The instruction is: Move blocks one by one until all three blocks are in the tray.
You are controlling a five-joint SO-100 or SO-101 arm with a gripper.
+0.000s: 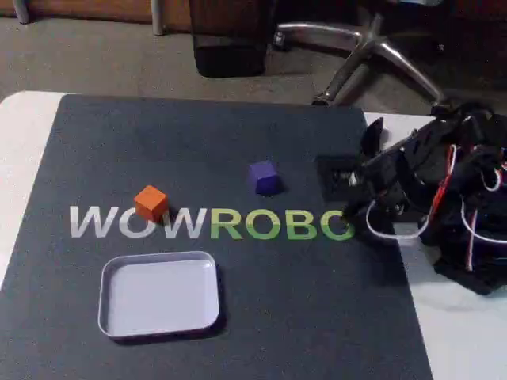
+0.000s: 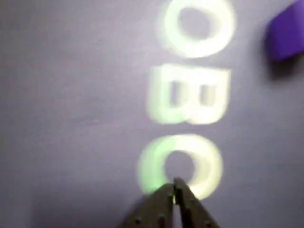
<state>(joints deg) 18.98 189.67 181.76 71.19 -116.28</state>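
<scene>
Starting layout on the dark mat (image 1: 238, 317) covering the desk. The pincer (image 2: 174, 190) hovers low over the green lettering (image 2: 190, 102), its tips pressed together and holding nothing. The purple block (image 1: 263, 177) lies nearest it, the orange block (image 1: 150, 203) farther left in the fixed view, above the bare tray (image 1: 158, 297). Likely fault: descending unopened would knock the purple block away rather than grasp it.

A white table (image 1: 24, 134) carries a dark mat (image 1: 301, 317) printed with WOWROBO lettering (image 1: 210, 224). On the mat, in the fixed view, the orange block (image 1: 150, 203) sits on the letters, the purple block (image 1: 264, 177) just above them, and the tray (image 1: 158, 296) lies below the orange block, apart from both.
</scene>
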